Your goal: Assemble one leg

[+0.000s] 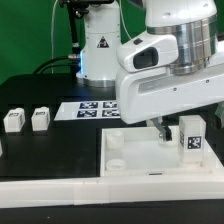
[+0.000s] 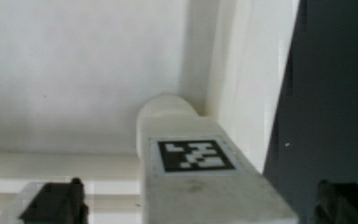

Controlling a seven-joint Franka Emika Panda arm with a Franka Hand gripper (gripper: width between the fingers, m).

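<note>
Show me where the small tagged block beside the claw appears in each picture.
Exterior view: the leg stands near the exterior view's right edge, at a corner of the square piece.
Wrist view: the leg sits mid-picture, inside the open claw.
Shared landmark: the square piece's corner rim.

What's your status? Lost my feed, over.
Fingers open, gaps both sides of leg. Leg upright at square piece corner. Nothing blocking.
</note>
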